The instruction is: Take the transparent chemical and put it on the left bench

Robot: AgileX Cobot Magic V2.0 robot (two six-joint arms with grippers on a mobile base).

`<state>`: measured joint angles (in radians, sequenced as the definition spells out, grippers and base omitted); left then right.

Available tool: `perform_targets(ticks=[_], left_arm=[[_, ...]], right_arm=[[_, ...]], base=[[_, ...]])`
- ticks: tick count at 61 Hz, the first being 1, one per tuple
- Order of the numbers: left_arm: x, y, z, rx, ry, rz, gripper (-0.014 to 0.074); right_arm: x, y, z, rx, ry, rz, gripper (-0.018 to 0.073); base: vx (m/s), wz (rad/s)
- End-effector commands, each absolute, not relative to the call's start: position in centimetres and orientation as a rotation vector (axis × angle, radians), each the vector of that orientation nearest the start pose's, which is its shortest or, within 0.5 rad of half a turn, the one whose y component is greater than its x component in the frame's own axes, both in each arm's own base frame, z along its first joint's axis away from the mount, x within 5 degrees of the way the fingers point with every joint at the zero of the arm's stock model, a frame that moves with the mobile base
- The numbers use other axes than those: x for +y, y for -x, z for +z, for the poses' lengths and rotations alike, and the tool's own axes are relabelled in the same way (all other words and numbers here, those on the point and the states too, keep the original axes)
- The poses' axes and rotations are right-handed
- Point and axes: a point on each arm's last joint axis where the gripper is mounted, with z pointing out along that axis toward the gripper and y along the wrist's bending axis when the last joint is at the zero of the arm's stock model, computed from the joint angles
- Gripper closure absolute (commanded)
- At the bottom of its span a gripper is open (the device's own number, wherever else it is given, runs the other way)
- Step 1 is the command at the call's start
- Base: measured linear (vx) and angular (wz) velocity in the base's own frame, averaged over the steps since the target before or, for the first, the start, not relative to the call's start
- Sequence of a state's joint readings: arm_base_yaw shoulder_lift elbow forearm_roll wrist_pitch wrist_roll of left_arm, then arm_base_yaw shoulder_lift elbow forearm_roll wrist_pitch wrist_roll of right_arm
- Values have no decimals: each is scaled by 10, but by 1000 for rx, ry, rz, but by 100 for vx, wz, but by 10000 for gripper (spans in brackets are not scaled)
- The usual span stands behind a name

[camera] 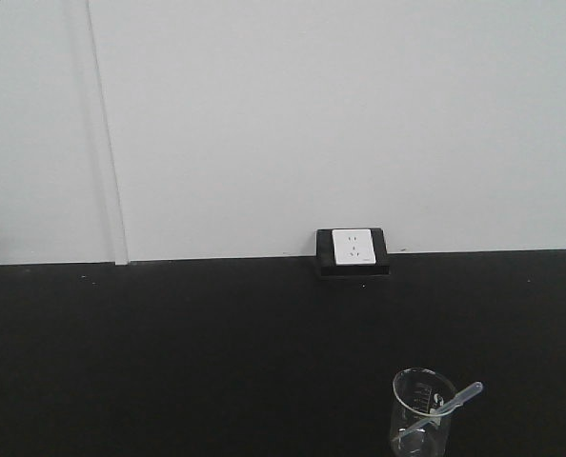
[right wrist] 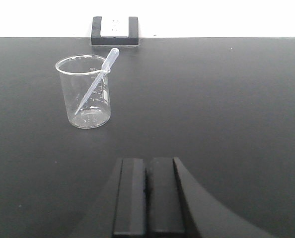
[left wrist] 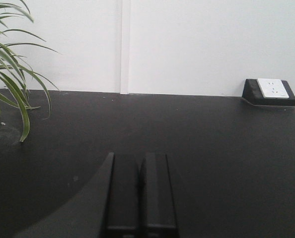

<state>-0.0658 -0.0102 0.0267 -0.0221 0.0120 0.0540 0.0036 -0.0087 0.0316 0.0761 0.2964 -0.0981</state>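
The transparent chemical (right wrist: 94,85) is a slim clear pipette leaning in a small glass beaker (right wrist: 84,93), bulb end up over the rim. From the front camera the same pipette (camera: 445,407) and beaker (camera: 421,412) appear at the bottom right. My right gripper (right wrist: 148,161) is shut and holds nothing, low over the black countertop (right wrist: 212,99), nearer than the beaker and to its right. My left gripper (left wrist: 139,156) is shut too, with nothing in it, far from the beaker. The left bench is out of view.
A white socket box (camera: 353,248) in a black housing sits against the white wall behind the beaker; it also appears as socket box (left wrist: 269,91) and socket box (right wrist: 115,29). Green plant leaves (left wrist: 11,84) hang over the counter's left end.
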Motion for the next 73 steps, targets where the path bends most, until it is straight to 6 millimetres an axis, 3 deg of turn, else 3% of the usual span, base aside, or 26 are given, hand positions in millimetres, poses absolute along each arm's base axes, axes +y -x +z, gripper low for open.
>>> perform_targets(ticks=[1,43,48,57,73], left_arm=[[-4,-55,206,1429,-64,-35,600],[-4,-55,206,1429,-64,-35,600],[-4,-55,206,1429,-64,-35,600],[-4,-55,206,1429,-64,-35,600],[-4,-55,206,1429,-64,-35,600]], right_arm=[[1,-55,182,1715,30,-4,567],[1,-56,183,1705,79,-57,567],[0,-56,187,1659,157,-150,567],[0,-56,199,1524,47,-49,567],[-2,-54,217,1329,12,-50,567]], base=[[0,0],[0,0],[0,0],[0,0],[0,0]])
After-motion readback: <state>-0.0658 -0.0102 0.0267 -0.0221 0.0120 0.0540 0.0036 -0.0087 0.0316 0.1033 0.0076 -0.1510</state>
